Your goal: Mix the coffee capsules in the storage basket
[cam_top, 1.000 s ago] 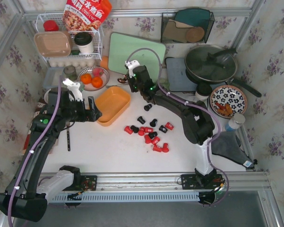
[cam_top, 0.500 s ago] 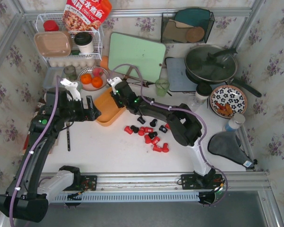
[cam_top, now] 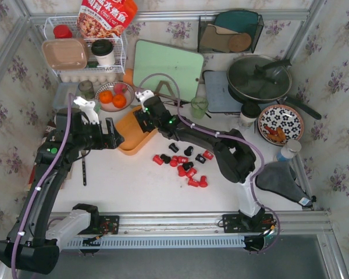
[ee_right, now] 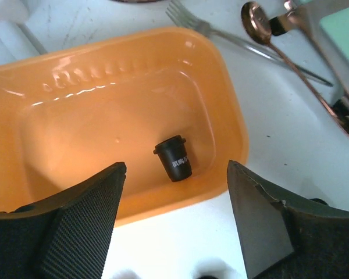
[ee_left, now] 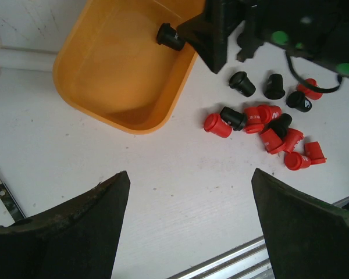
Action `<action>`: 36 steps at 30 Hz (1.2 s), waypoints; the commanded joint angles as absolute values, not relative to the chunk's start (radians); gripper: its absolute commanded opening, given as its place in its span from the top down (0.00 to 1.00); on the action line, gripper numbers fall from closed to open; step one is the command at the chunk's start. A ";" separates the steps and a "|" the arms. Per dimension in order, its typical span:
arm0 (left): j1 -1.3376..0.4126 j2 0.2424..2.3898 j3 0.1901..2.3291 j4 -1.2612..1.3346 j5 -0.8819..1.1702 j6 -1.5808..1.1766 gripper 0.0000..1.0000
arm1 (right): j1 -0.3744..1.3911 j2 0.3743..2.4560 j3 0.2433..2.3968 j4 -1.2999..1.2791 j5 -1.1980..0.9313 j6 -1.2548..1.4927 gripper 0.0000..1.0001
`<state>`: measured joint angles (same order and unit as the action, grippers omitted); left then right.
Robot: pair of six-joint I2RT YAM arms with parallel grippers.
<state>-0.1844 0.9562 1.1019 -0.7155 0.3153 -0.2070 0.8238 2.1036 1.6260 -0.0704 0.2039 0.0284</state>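
The orange-yellow storage basket [cam_top: 128, 138] [ee_left: 104, 70] [ee_right: 93, 122] sits left of centre on the white table. One black coffee capsule [ee_right: 174, 158] [ee_left: 170, 36] lies on its side inside it, free of any finger. My right gripper [ee_right: 176, 164] [cam_top: 143, 119] hovers open over the basket's near rim, directly above that capsule. Several red and black capsules [cam_top: 183, 163] [ee_left: 262, 119] lie scattered on the table to the basket's right. My left gripper [ee_left: 191, 172] [cam_top: 113, 139] stands open and empty just left of the basket.
A plate of oranges [cam_top: 113, 96] and a white wire rack [cam_top: 84, 52] stand behind the basket. A fork [ee_right: 203, 26] and copper spoon [ee_right: 256, 14] lie beside its far rim. A green board [cam_top: 166, 67], a small cup [cam_top: 199, 106], a pan [cam_top: 259, 78] and a flowered plate [cam_top: 280, 123] sit at the back right.
My right gripper swung from the back of the table to the basket, then opened; the black capsule now lies loose in the basket. The left arm has not moved.
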 commanded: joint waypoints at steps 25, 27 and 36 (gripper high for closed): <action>-0.404 1.039 1.111 -0.745 0.101 -0.270 0.01 | 0.824 1.006 0.844 -0.163 0.627 -0.023 0.00; -0.469 1.057 1.121 -0.770 0.030 -0.276 0.01 | 0.823 0.962 0.821 -0.188 0.635 -0.025 0.00; -0.715 1.144 1.198 -0.908 -0.327 -0.331 0.01 | 0.824 0.839 0.798 -0.322 0.607 0.064 0.00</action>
